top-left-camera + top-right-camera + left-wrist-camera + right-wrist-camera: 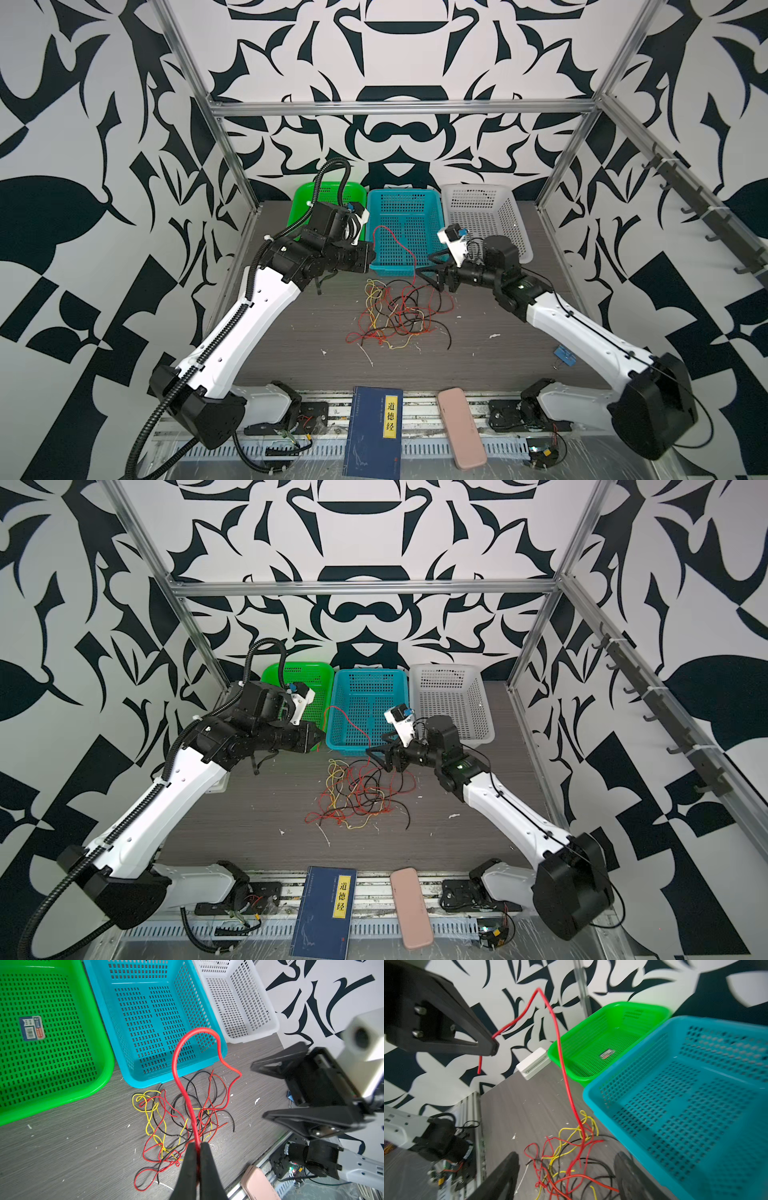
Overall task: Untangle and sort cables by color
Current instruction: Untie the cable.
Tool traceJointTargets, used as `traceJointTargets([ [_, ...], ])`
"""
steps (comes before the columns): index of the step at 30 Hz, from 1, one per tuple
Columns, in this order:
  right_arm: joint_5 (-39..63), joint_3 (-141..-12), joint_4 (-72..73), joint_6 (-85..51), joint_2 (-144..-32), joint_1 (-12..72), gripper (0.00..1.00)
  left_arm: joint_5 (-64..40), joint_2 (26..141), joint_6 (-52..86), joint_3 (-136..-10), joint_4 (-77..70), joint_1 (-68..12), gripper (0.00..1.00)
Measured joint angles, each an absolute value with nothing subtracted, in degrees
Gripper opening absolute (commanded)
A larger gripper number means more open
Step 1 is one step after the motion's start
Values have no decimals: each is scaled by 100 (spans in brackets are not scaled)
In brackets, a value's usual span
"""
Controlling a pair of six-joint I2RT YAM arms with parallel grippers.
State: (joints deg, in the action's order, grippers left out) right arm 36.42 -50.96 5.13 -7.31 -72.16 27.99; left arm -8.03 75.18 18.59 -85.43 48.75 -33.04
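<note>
While left jaws pinch a red cable (201, 1029), loop arching upward, right jaws wide, seemingly over the tangle (399, 311).

The scene is lit brightly and evenly from overhead, so only faint, soft shadows are cast under the cables (395, 309) on the table (291, 353). The green basket (299, 195) is overexposed to a glowing rim, and glare is thrown off the clear plastic film (582, 453) at the front. In both top views the metal frame rails (361, 587) are splayed toward the edges by wide-angle distortion, while in the wrist views motion blur is seen on the right claw (258, 1091) and the blue basket (695, 1105), and the close fingers (506, 1172) are left out of focus.
</note>
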Motion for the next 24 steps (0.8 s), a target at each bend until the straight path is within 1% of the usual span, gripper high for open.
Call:
traceJointTargets([
  [3, 3658, -5266, 534, -735, -7625, 2961, 73, -801, 7518, 1859, -8565, 4899, -3306, 0],
  [6, 3618, -5365, 683, -764, -7940, 3039, 67, -803, 7518, 1859, -8589, 4901, -3312, 0],
  [7, 3590, -5369, 777, -794, -8034, 3041, 62, -801, 7518, 1859, -8608, 4901, -3312, 0],
  [8, 3573, -5369, 871, -845, -8123, 3041, 52, -799, 7518, 1857, -8641, 4904, -3312, 0],
  [9, 3568, -5374, 952, -871, -8206, 3041, 46, -797, 7518, 1855, -8672, 4904, -3312, 0],
  [11, 3594, -5395, 1103, -976, -8392, 3041, 37, -797, 7553, 1835, -8814, 4912, -3312, 0],
  [13, 3625, -5426, 1199, -1022, -8536, 3041, 34, -794, 7627, 1811, -9002, 4912, -3312, 0],
  [14, 3638, -5426, 1240, -1050, -8593, 3044, 30, -792, 7684, 1791, -9129, 4915, -3312, 0],
  [15, 3651, -5426, 1260, -1057, -8611, 3048, 28, -784, 7745, 1776, -9238, 4925, -3312, 0],
  [18, 3710, -5404, 1426, -1142, -8608, 3074, 26, -729, 7994, 1688, -9703, 5004, -3315, 0],
  [20, 3734, -5336, 1573, -1170, -8565, 3092, 20, -687, 8165, 1629, -10033, 5052, -3312, 0],
  [22, 3752, -5234, 1656, -1194, -8514, 3103, 19, -659, 8302, 1592, -10337, 5113, -3315, 0],
  [23, 3754, -5166, 1699, -1208, -8490, 3118, 16, -652, 8368, 1573, -10490, 5142, -3315, 0],
  [24, 3760, -5107, 1728, -1205, -8473, 3122, 14, -644, 8420, 1555, -10630, 5164, -3315, 0],
])
